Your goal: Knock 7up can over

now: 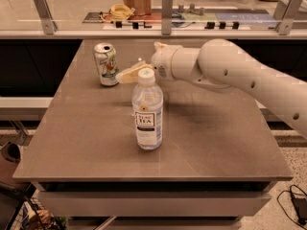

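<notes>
The 7up can (106, 64) stands upright at the far left of the brown table (216, 138). It has a white and green body and a silver top. My gripper (123, 74) comes in from the right on the white arm (230, 75). Its tan fingertips (125, 75) sit just right of the can, close to its side, and whether they touch it I cannot tell. The gripper holds nothing.
A clear plastic tea bottle (147, 110) with a white cap stands upright mid-table, just in front of the gripper. A railing with glass and metal posts (167, 13) runs behind the table. A cable (295, 202) lies on the floor at the lower right.
</notes>
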Robot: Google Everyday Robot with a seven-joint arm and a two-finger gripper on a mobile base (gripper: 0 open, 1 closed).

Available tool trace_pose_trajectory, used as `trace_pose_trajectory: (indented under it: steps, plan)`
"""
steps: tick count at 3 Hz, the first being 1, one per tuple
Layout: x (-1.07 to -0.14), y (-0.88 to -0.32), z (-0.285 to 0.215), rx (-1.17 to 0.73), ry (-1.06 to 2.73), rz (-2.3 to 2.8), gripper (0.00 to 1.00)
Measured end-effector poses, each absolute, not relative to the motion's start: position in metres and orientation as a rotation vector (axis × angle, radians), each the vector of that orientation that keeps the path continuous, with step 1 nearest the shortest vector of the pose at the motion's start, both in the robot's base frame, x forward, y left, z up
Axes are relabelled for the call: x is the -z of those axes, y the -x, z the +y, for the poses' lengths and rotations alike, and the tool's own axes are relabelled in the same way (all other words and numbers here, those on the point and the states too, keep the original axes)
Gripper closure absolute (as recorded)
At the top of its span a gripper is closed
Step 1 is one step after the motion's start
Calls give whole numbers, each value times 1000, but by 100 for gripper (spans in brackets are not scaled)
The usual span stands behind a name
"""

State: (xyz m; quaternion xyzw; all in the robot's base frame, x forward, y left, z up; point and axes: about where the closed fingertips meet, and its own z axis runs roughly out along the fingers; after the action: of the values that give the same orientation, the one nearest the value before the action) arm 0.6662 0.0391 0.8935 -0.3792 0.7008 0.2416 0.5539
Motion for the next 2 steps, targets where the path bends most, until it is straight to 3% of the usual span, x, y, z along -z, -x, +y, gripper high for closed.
trace_pose_trajectory:
  steps: [2]
  plan:
    - [-904,-672,80,-537,841,1568,0]
